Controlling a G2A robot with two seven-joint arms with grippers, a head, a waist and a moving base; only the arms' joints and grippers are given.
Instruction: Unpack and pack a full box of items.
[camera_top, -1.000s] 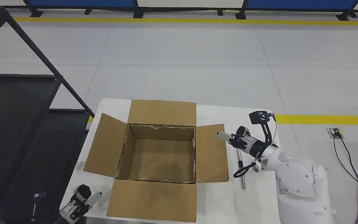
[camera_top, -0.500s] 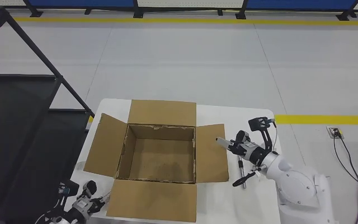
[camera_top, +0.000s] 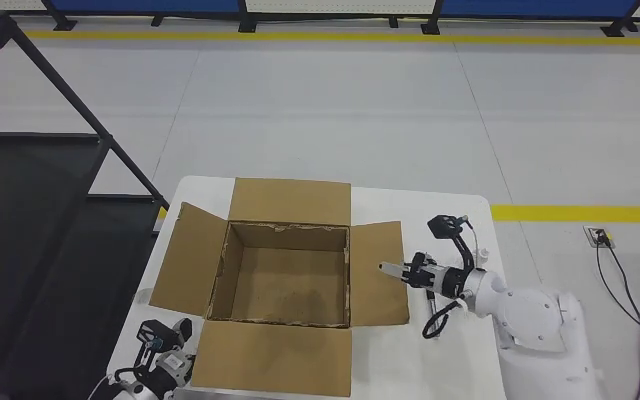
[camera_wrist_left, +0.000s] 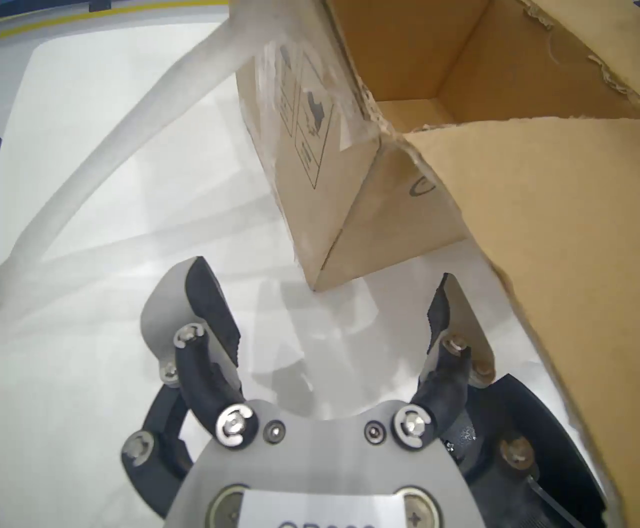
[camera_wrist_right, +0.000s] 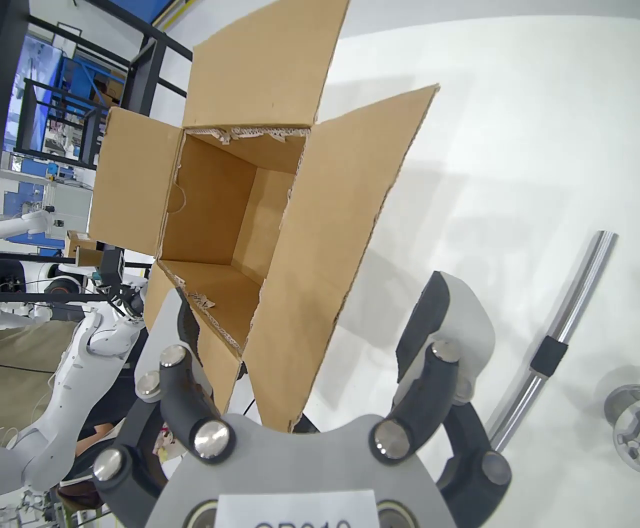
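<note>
An open cardboard box (camera_top: 288, 284) stands mid-table with all flaps spread and nothing inside. My right gripper (camera_top: 392, 269) is open at the box's right flap (camera_top: 377, 250). In the right wrist view the flap's (camera_wrist_right: 325, 225) near corner lies between the spread fingers (camera_wrist_right: 440, 310) of the right gripper (camera_wrist_right: 315, 320), which holds nothing. My left gripper (camera_top: 168, 332) is low at the table's front left. It (camera_wrist_left: 325, 305) stands open just short of the box's outer corner (camera_wrist_left: 315, 260), nothing between its pads.
A shiny metal rod (camera_wrist_right: 565, 340) with a black band lies on the white table (camera_top: 450, 215) right of the box, with a round metal part (camera_wrist_right: 625, 425) beside it. A black frame (camera_top: 60, 200) stands left of the table.
My right gripper has moved left and toward the table's front, along the box's right flap. My left gripper has shifted slightly and turned at the front-left corner.
</note>
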